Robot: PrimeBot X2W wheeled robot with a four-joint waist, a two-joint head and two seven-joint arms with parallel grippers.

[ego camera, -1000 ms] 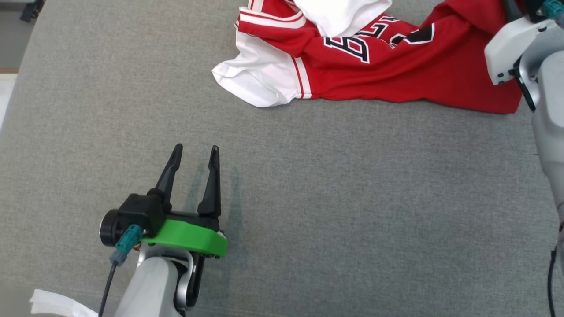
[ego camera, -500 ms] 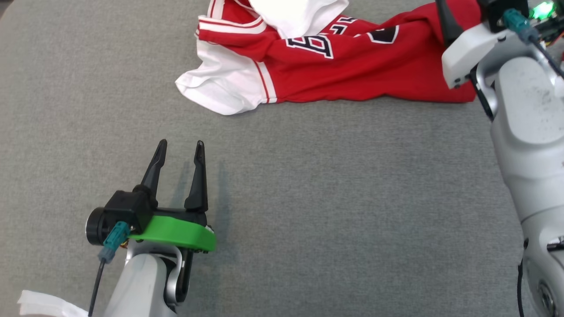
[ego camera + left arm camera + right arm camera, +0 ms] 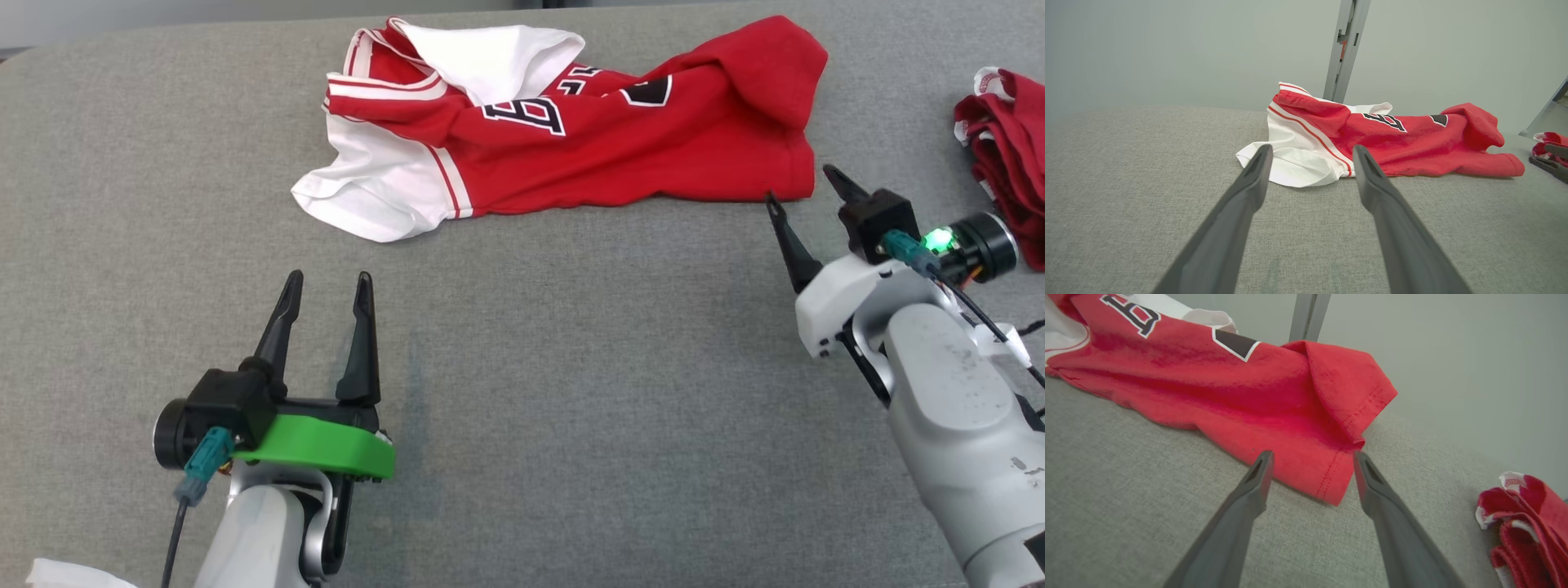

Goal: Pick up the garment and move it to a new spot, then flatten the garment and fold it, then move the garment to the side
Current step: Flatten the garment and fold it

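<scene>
The garment (image 3: 571, 139) is a red jersey with white sleeves and black-and-white lettering, lying crumpled along the far side of the grey padded surface (image 3: 571, 367). My right gripper (image 3: 800, 186) stands open just in front of its right hem corner, holding nothing. In the right wrist view the garment (image 3: 1249, 388) lies ahead, and its hem corner sits just beyond the right gripper's (image 3: 1312, 455) spread jaws. My left gripper (image 3: 328, 282) is open and hovers well short of the white sleeve. In the left wrist view the garment (image 3: 1392, 143) lies beyond the left gripper (image 3: 1310, 149).
A second bundle of red and white cloth (image 3: 1008, 139) lies at the right edge, close to my right wrist; it also shows as a cloth bundle (image 3: 1527, 522) in the right wrist view. A white scrap (image 3: 73, 576) sits at the bottom left corner. A grey metal post (image 3: 1345, 45) stands behind the surface.
My right gripper has opened, let go of the garment's right end and drawn back toward me. The head camera has shifted, so the whole picture moved. The left arm has moved a little.
</scene>
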